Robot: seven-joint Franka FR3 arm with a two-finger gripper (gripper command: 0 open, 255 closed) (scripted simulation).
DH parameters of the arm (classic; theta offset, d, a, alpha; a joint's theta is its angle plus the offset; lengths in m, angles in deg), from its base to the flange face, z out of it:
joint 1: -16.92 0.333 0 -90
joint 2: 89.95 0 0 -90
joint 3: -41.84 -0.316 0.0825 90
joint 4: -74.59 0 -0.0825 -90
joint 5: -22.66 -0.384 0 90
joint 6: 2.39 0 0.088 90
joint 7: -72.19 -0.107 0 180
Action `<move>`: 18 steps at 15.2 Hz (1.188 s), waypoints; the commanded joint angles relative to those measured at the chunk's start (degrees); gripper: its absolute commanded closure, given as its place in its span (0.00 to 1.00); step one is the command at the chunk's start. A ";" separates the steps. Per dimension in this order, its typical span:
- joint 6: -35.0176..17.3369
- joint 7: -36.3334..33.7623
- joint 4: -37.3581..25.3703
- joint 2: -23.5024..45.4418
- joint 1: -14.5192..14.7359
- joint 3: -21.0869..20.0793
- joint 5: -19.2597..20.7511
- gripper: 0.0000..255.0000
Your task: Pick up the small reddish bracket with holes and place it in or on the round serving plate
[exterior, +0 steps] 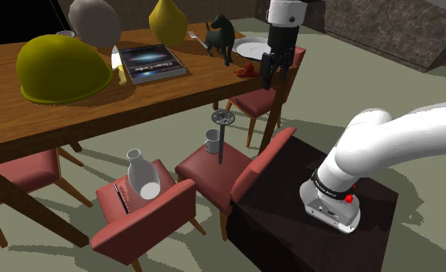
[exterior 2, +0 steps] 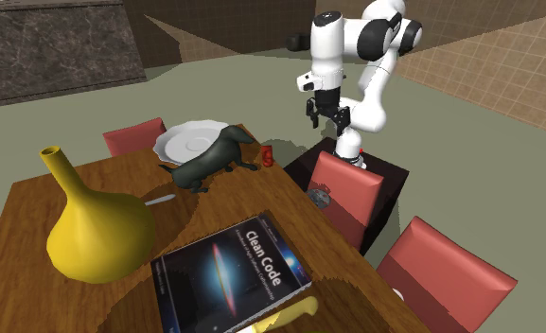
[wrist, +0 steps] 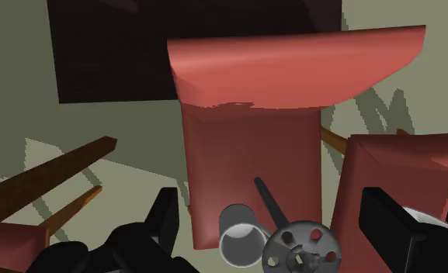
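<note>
In the wrist view the gripper (wrist: 270,208) stands wide open and empty above a red chair (wrist: 249,147). A grey cup (wrist: 241,242) and a spoked disc (wrist: 301,248) on a rod lie between its fingers but far below, untouched.

The step in hand, as I judge it, is the approach to the bracket (exterior: 246,69). It lies at the table (exterior: 175,93) edge, upper right of centre in the shoulder view, just left of the gripper. The hand seems to hang off the table's edge, so it should shift in over the wood and centre above the bracket. Then it can drop straight with the jaws spanning the narrow way. Lift clear before travelling. The plate (exterior: 248,48) sits just beyond, and a black dog (exterior 2: 214,161) stands close by it, so come in from the open side.

The bracket is small; its holes, how it lies and its best grip axis cannot be made out. In the second exterior view the dog covers part of the plate.
</note>
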 commanded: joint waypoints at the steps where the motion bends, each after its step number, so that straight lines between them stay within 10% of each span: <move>1: 0.00 0.00 0.00 0.00 0.00 0.00 0.00 0.00; 18: -8.84 26.69 -24.59 31.16 -0.15 8.65 10.67 0.00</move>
